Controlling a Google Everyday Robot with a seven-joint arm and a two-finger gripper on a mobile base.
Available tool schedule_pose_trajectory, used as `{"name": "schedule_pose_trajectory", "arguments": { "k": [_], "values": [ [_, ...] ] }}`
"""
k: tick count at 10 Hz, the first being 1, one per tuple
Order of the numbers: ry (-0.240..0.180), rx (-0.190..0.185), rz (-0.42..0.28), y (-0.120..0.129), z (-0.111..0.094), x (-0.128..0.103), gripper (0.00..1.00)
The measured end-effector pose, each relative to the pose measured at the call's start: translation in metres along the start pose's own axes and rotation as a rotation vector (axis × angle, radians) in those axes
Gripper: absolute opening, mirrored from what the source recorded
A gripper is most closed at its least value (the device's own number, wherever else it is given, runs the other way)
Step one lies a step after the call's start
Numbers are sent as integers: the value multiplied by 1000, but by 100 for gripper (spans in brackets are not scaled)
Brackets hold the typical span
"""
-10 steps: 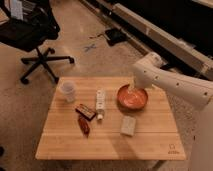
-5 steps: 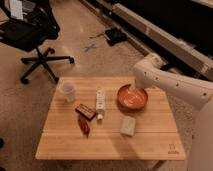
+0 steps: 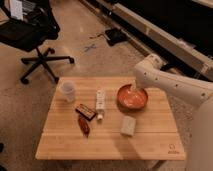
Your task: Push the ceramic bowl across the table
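Where the white arm bends down from the right, the gripper sits at the far rim of the ceramic bowl, raised above it; spread or closed, cannot tell. Bowl rests right of centre on the tabletop, toward the back edge. Translucent cup at the far left; pale block near the bowl's front.
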Motion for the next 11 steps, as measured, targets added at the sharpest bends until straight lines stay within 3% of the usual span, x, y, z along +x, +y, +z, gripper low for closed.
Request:
{"name": "schedule_pose_trajectory", "arguments": {
  "k": [11],
  "values": [
    [32,-46,-54,13,14,10,80]
  ]
}}
